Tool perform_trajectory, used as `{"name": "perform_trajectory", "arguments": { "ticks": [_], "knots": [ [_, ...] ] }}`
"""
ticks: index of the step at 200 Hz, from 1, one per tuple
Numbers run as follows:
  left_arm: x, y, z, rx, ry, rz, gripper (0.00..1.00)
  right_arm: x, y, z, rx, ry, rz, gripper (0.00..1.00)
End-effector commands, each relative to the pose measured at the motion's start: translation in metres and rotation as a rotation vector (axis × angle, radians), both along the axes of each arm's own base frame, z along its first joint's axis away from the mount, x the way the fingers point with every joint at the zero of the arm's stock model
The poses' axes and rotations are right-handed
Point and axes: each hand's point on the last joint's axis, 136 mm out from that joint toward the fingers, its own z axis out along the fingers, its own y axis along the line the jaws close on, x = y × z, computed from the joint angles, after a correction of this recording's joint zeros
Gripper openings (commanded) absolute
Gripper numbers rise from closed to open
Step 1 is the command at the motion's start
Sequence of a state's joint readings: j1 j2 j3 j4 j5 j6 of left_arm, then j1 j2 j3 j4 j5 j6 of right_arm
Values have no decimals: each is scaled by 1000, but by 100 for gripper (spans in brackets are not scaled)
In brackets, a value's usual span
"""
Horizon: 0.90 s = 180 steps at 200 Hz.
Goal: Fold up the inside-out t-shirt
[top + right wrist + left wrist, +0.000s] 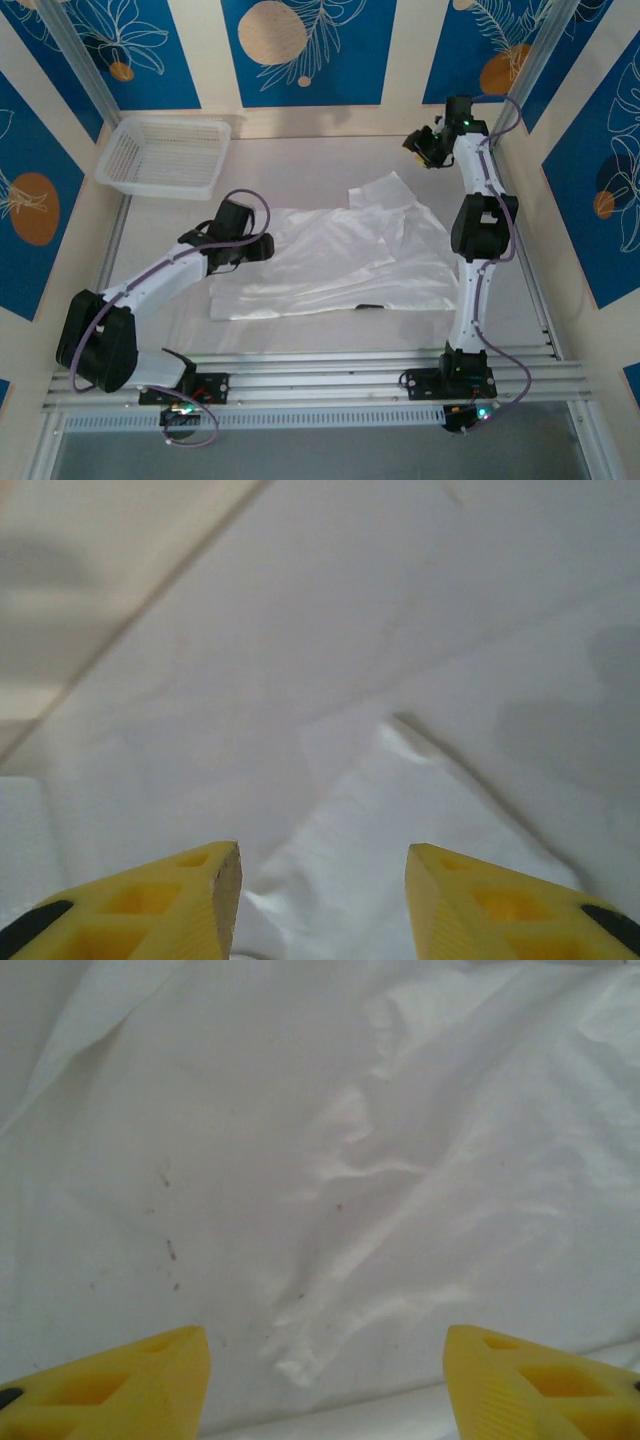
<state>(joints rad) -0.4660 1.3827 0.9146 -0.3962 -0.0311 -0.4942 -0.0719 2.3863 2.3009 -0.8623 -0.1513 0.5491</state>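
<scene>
The inside-out t-shirt [330, 262] lies spread and wrinkled in the middle of the table, with a small dark tag [370, 307] near its front hem. My left gripper [265, 245] hovers over the shirt's left part, open. In the left wrist view its yellow fingers [120, 1390] stand wide apart above creased white cloth [350, 1180], and nothing is between them. My right gripper [418, 150] is at the back right, beyond the shirt's far sleeve [388, 188]. It [322, 900] is open and empty, with a corner of the sleeve [400, 810] below it.
A white plastic mesh basket [165, 155] stands at the back left of the table. Blue-patterned walls close in the back and both sides. An aluminium rail frame [330, 365] runs along the near edge, where the arm bases sit.
</scene>
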Motion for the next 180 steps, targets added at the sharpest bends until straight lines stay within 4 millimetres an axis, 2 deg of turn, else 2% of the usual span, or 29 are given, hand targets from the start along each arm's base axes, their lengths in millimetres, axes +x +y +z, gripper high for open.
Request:
{"name": "perform_trajectory", "arguments": {
  "ticks": [1,23,36,72,101,131,147,155,165,180],
  "knots": [
    [11,-1,6,27,-27,-18,63,-36,-16,-18,-194,80,117,47],
    [14,0,4,50,-25,-21,63,-45,-9,-35,-250,87,221,55],
    [17,10,6,105,-29,7,64,-47,-4,-47,-285,112,259,59],
    [30,39,26,267,-65,79,70,-51,-4,-84,-356,225,270,60],
    [39,47,37,300,-79,87,71,-58,2,-107,-344,292,287,60],
    [48,46,42,289,-82,87,72,-67,9,-118,-316,331,313,58],
    [53,42,45,279,-88,82,72,-68,13,-120,-293,334,320,50],
    [55,41,46,274,-88,80,72,-67,16,-119,-279,329,323,40],
    [59,37,46,263,-88,74,72,-64,16,-115,-278,317,321,21],
    [63,32,44,251,-79,63,72,-56,15,-99,-287,280,318,6]
  ]
}}
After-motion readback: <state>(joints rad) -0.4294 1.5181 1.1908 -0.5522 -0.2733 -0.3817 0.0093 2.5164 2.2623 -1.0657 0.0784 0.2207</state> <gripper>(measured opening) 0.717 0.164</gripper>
